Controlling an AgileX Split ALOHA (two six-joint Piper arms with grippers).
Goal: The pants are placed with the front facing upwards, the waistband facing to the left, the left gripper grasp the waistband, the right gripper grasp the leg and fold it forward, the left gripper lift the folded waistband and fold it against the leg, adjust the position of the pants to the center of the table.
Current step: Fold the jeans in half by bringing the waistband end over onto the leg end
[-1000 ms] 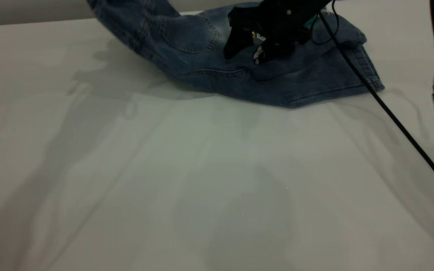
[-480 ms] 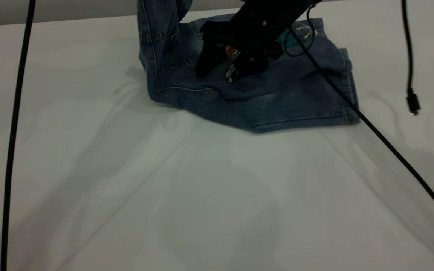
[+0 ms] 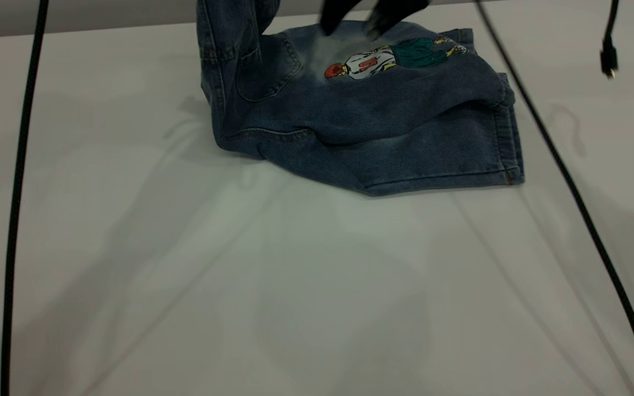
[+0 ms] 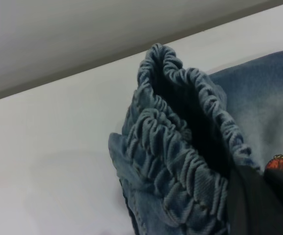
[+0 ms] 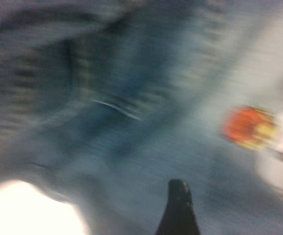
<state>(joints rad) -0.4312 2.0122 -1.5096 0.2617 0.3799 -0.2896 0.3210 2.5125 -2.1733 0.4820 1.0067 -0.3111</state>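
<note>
Under right gripper [image 3: 353,22]: pants [image 3: 383,121] | waistband [image 4: 180,147] lifted at left

Black cable [image 3: 17,209] hangs down the exterior view's left side. Second black cable [image 3: 575,198] crosses diagonally on the right, toward the lower right corner. Short cable with connector plug [image 3: 607,58] dangles at upper right.
</note>
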